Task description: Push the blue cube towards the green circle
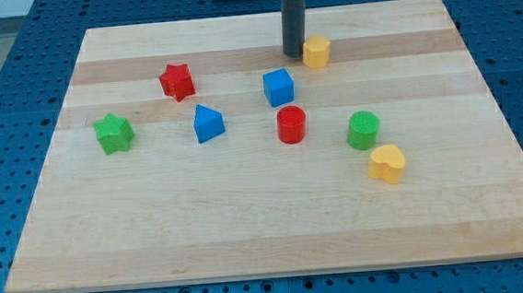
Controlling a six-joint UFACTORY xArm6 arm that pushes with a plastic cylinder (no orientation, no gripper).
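The blue cube (279,87) sits on the wooden board (248,221), above the middle. The green circle (364,130) lies to its lower right, a short way off, with a red cylinder (290,125) between them and slightly lower. My tip (293,54) is at the board's top, above and a little right of the blue cube, not touching it. It stands right beside the left side of a yellow hexagonal block (317,51).
A red star (177,81) and a green star (113,134) lie at the view's left. A blue triangular block (208,123) sits left of the red cylinder. A yellow heart (387,163) lies just below and right of the green circle.
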